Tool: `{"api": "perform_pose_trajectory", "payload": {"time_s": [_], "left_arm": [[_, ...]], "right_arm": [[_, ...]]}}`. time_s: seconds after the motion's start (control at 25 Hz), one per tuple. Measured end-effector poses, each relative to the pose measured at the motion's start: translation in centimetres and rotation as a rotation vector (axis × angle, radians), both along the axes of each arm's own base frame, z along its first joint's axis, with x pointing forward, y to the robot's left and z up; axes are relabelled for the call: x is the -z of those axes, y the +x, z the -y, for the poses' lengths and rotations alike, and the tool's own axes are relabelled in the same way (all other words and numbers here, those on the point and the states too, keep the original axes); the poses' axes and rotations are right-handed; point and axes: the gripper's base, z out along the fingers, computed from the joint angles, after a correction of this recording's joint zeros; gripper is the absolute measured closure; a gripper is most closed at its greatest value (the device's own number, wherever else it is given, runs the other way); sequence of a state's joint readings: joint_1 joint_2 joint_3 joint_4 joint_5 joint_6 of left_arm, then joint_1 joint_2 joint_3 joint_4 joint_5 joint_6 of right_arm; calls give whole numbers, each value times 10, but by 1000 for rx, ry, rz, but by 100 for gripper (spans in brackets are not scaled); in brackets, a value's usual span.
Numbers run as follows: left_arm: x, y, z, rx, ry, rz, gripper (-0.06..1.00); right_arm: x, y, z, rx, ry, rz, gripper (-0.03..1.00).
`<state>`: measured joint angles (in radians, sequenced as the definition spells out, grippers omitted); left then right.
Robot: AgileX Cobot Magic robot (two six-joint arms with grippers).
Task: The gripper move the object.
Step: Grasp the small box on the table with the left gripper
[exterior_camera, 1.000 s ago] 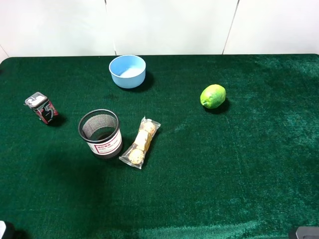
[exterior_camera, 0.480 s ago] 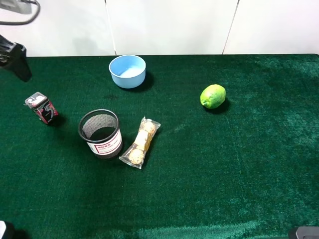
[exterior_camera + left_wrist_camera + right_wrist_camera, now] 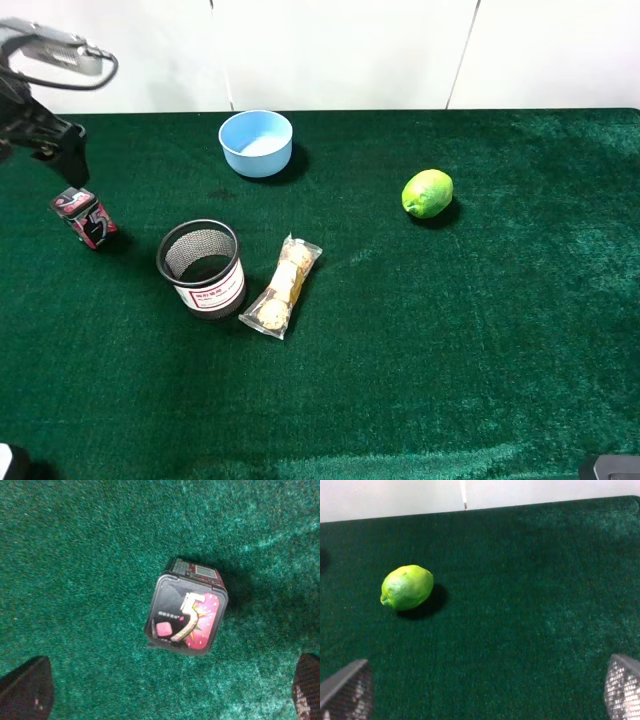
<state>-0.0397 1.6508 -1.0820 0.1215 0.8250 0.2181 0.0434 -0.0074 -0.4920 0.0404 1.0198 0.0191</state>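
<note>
Gum box (image 3: 85, 218), black with a red-and-white "5" on its face and a grey top, is sitting near the left edge of the table, well apart from the lime (image 3: 427, 193) and left of the mesh cup (image 3: 201, 268). The left gripper (image 3: 166, 687) is hovering over it with its jaws spread wide. In the left wrist view the box is lying between the two fingertips, touching neither.

Several things are threatening the pick. The box is lying skewed to the line between the jaws, so a closing finger is likely to be meeting a corner first and spinning or tipping it instead of clamping it. Its faces are looking glossy, so a shallow pinch is risking a slip. Dropping too low is risking fingertips digging into the pile. Any carry toward the middle is passing close to the mesh cup and the biscuit packet (image 3: 283, 287).

The right gripper (image 3: 484, 690) is waiting with its jaws wide too, holding nothing, looking toward the lime.

Dark green plush cloth (image 3: 450, 350) is covering the whole table. A blue bowl (image 3: 256, 143) is standing near the far edge, and plain white wall panels (image 3: 340, 50) are closing off the room behind.
</note>
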Motion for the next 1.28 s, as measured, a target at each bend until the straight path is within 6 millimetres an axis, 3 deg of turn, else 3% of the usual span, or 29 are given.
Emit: {"api": "perform_pose_trajectory", "payload": {"time_s": [0.68, 1.28], "left_arm": [[71, 23, 2, 45, 1, -112, -5], [98, 26, 4, 79, -17, -156, -5]], "right_arm": [[0, 0, 0, 0, 0, 1, 28], [0, 0, 0, 0, 0, 1, 28]]}}
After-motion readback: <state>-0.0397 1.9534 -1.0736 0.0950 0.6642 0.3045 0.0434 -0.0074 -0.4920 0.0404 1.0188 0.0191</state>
